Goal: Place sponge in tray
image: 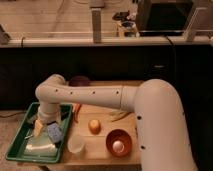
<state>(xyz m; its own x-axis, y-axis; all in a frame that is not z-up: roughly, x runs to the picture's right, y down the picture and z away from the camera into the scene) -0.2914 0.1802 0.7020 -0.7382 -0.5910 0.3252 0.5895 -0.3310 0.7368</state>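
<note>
The green tray (pixel 20 142) sits at the table's left front. The small light-blue sponge (pixel 54 132) is inside it near the right rim, tilted. My gripper (pixel 46 121) hangs over the tray at the end of the white arm, just above and left of the sponge. I cannot tell whether it still touches the sponge. A pale glare shows on the tray's floor in front of the sponge.
A translucent cup (pixel 76 144) stands just right of the tray. An orange-brown bowl (pixel 119 141) holds a pale round item. An orange ball (pixel 94 125), a carrot-like piece (pixel 76 113) and a dark bowl (pixel 79 81) are on the wooden table (pixel 102 152).
</note>
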